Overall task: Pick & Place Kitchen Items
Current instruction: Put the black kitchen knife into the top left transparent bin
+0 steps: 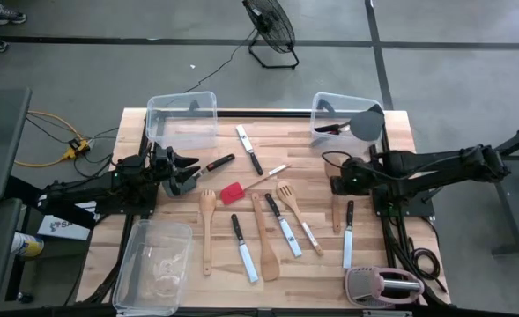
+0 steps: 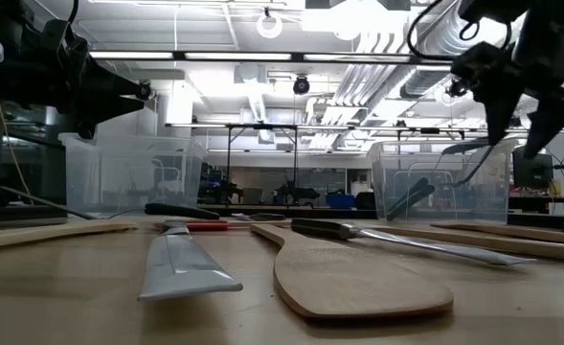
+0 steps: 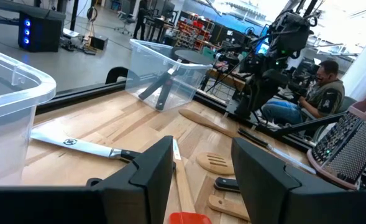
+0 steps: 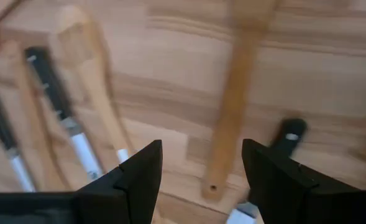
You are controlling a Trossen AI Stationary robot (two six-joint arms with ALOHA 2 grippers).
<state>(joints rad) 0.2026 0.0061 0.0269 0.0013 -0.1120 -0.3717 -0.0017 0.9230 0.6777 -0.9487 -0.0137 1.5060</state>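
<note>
On the table [image 1: 153,123] the utensils [image 1: 268,220] lie spread across the middle between two bins [image 1: 181,114] at the far corners — one on each side — with a third bin [image 1: 153,264] at the near left corner and the grater [image 1: 382,286] at the near right.

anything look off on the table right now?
One oddity: the spatula in the far-right bin rests tilted, its dark head overhanging the rim. The utensils lie scattered loose on the table, unsorted, nothing broken or spilled. A grater sits at the near-right edge.
</note>
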